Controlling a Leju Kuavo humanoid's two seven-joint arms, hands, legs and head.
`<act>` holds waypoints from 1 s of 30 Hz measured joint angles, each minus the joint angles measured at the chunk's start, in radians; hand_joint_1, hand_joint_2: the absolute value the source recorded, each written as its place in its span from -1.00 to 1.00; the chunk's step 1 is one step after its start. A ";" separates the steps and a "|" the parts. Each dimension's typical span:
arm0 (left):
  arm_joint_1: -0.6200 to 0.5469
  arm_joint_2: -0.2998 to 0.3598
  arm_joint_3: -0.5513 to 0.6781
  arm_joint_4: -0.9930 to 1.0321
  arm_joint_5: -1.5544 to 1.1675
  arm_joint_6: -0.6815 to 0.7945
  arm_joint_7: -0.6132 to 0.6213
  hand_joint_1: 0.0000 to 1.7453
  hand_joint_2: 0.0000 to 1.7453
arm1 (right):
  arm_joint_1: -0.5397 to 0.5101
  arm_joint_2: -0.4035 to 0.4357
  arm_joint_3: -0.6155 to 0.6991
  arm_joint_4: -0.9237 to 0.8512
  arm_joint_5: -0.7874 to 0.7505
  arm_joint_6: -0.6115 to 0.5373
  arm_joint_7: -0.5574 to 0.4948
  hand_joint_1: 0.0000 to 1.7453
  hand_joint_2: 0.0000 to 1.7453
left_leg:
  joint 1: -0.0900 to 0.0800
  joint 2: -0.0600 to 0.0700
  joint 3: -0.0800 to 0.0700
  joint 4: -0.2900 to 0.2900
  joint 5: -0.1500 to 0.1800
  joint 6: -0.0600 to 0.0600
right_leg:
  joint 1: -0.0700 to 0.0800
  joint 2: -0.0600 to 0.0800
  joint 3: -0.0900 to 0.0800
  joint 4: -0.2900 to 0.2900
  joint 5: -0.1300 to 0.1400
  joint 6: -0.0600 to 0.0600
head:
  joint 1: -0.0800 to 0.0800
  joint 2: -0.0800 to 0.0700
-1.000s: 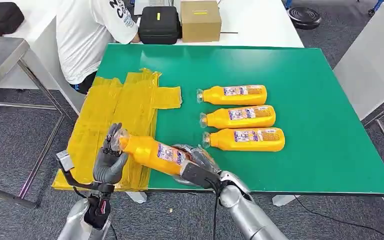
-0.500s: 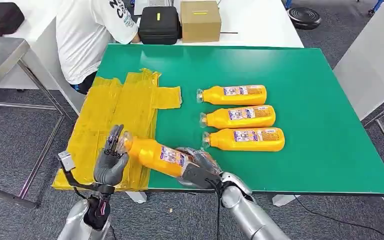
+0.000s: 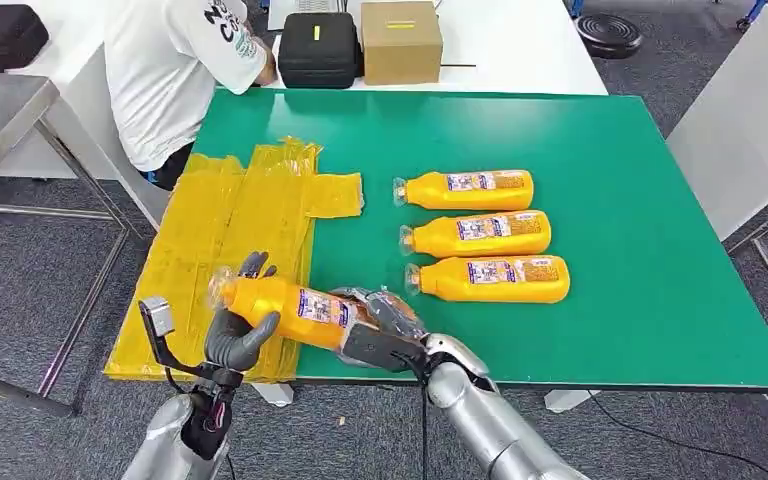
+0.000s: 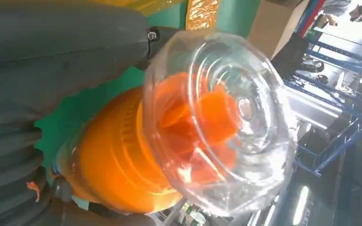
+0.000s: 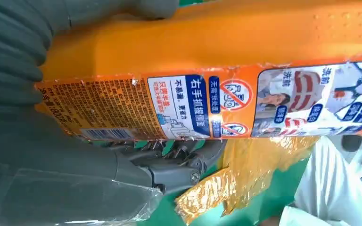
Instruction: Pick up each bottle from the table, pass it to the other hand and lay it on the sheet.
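Now mid-handover: my right hand [image 3: 375, 318] grips the bottle [image 3: 285, 303] base, my open left hand [image 3: 240, 330] cradles its neck; next, right lets go over the sheet [image 3: 210, 220].

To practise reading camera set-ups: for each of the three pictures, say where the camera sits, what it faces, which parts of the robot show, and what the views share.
Head view: high on the body, looking forward and down at the green table; both silver arms, left hand and right hand on the held bottle.
Left wrist view: behind the left hand, facing the bottle's clear cap end-on.
Right wrist view: behind the right hand, facing the bottle's label.
Shared: all three show the held bottle; yellow sheet too.
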 measured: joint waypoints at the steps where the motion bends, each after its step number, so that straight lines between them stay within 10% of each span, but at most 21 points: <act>1: 0.000 0.000 0.000 0.002 0.000 0.001 0.000 -1.00 1.00 | -0.001 0.000 0.006 0.001 0.002 0.003 0.000 1.00 1.00 | 0.000 0.000 0.000 0.000 0.000 0.000 | 0.000 0.000 0.000 0.000 0.000 0.000 | 0.000 0.000; 30: 0.006 0.012 0.016 0.015 0.009 0.009 0.009 -1.00 1.00 | -0.064 -0.005 0.098 0.112 0.064 0.013 0.045 1.00 1.00 | 0.000 0.000 0.001 0.000 0.000 0.000 | 0.000 0.000 0.001 0.000 0.000 0.000 | 0.000 0.000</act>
